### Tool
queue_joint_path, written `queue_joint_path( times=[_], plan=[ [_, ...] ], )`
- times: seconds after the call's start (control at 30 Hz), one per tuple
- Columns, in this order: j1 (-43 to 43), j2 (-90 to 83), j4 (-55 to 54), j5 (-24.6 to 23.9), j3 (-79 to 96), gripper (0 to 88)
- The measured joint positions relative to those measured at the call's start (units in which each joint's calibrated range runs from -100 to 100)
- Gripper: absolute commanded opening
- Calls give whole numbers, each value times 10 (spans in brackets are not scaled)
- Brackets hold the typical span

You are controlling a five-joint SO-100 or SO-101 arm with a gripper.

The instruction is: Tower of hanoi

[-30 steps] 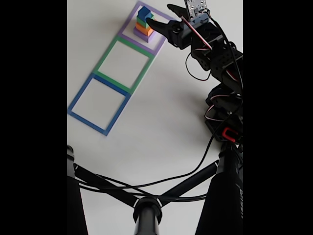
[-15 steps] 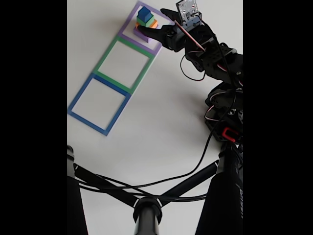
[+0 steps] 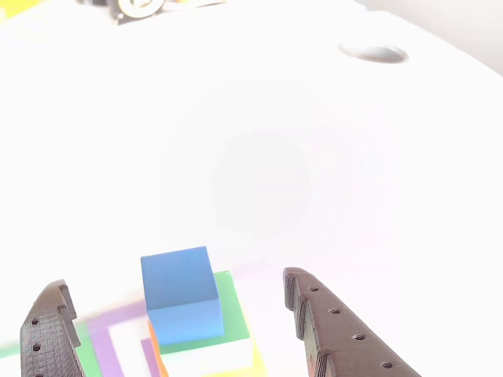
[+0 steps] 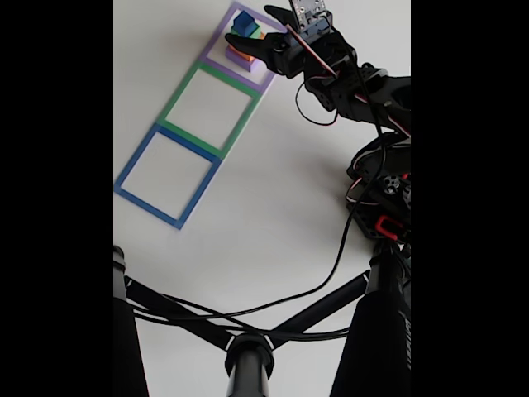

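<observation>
Fingers (image 3: 330,330) spread wide on the end effector (image 3: 185,326), one either side of the blue cube (image 3: 179,292) in the other view, neither touching it, nothing gripped. That cube tops the tower, sitting on a green cube (image 3: 232,310) with an orange edge (image 3: 155,349) peeking out below. In the fixed view the end effector (image 4: 263,37) hovers at the stack (image 4: 242,43), which stands in the purple square outline (image 4: 266,78) at about 12 o'clock on the white surface (image 4: 273,207). Down toward 8 o'clock, the green outline (image 4: 175,106) and the blue outline (image 4: 132,165) both lie bare. By my read, the puzzle is at its very start: no cube has left the tower, and every transfer remains.
</observation>
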Motion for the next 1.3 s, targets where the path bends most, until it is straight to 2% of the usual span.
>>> queue_joint_path(
  times=[0.43, 1.3],
  plan=[
    [-8, 72, -51, 0, -27, 215],
    [-24, 90, -61, 0, -28, 91]
  ],
)
